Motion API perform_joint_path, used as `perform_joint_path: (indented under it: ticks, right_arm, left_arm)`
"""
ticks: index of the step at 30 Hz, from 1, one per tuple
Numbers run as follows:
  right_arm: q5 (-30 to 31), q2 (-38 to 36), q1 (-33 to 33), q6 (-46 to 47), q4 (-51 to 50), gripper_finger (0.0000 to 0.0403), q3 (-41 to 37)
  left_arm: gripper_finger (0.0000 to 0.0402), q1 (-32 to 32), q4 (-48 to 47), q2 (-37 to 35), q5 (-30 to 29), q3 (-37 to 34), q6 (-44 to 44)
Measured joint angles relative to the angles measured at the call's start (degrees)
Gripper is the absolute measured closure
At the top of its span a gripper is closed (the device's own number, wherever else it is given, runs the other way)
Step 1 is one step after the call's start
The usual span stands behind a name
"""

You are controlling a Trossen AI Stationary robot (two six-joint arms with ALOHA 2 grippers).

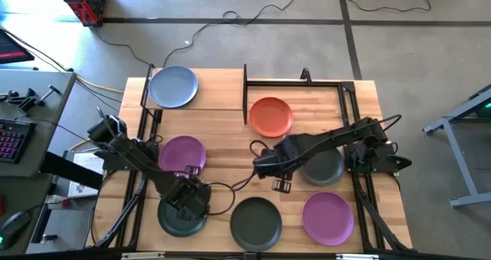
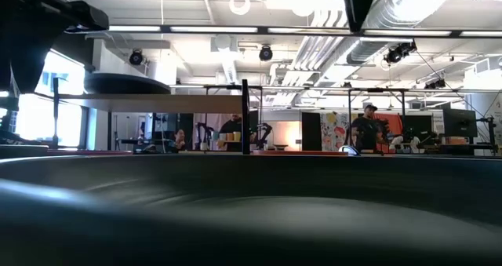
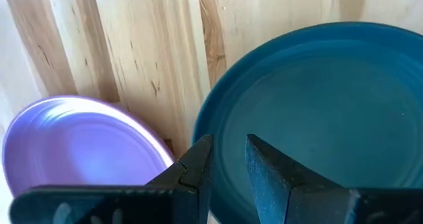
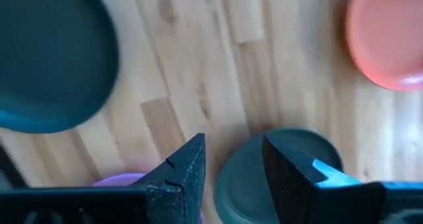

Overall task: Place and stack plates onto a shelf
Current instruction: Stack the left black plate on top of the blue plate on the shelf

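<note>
Left gripper (image 3: 228, 161) sits over the rim of a grey plate (image 3: 317, 112) at the table's near-left, fingers parted slightly, gripping nothing; a purple plate (image 3: 79, 141) lies beside. Right gripper (image 4: 232, 159), released, hovers mid-table. Shelf (image 1: 196, 99) (far left) holds the blue plate (image 1: 173, 86).

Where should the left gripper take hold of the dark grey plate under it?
On the raised rim nearest the left gripper, coming from above. The dark grey plate lies flat and shallow on the tabletop, so only its edge offers a pinch; one finger inside, one outside.
</note>
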Motion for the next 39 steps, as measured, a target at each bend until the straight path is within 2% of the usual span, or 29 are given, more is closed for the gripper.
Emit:
perform_joint_path:
  ticks: [9, 20, 34, 39]
  right_arm:
    - [5.07, -2.57, -1.74, 2.59, -0.14, 0.0277, 0.00]
    - [5.08, -2.66, -2.24, 1.41, -0.07, 0.0277, 0.00]
    - [5.11, -2.66, -2.31, 0.91, 0.19, 0.0277, 0.00]
    - [5.13, -2.66, -2.31, 0.92, 0.34, 0.0277, 0.00]
  left_arm:
    - [0.0326, 0.45, 4.21, 0.27, 1.01, -1.61, 8.28]
    - [0.0326, 3.11, 7.34, 0.27, 1.03, -7.51, 8.62]
    - [0.0326, 6.82, 13.48, 0.25, 2.61, -11.17, 14.83]
    - [0.0326, 8.28, 17.20, 0.25, 5.99, -13.55, 15.85]
